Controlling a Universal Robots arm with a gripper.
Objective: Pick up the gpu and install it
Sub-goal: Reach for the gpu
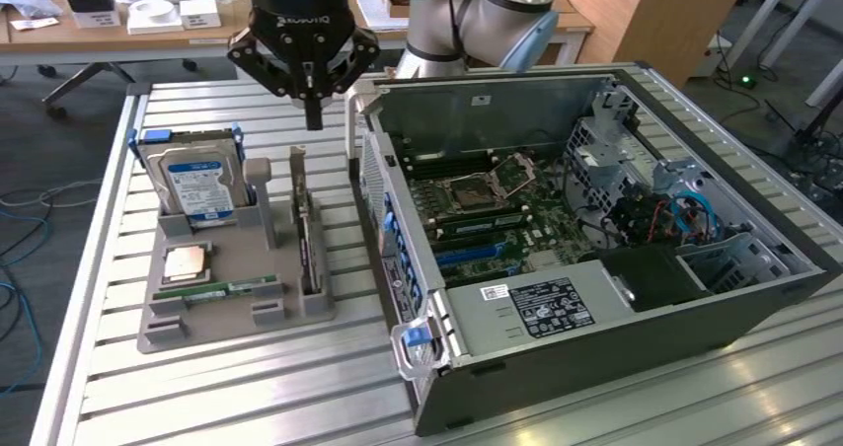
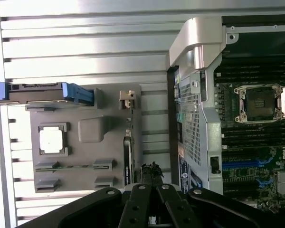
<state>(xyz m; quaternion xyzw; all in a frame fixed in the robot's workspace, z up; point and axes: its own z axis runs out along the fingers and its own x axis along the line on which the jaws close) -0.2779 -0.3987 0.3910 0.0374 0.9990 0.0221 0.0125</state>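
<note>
GPU (image 1: 304,239) is standing on edge in the gray holder (image 1: 211,328) on your bench (image 1: 197,397). Your tool (image 1: 314,106) is hovering above it, pinched together and empty. Wrist view is giving you the card (image 2: 128,156) edge-on; exterior view is showing its height.

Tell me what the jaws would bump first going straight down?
Probably the top edge of the graphics card standing in the gray holder, though the jaws may line up just beside it, over the table.

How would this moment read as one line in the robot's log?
jaws: shut, empty | place: hovering near gpu | gpu: upright in grey holder | computer case: open
</note>
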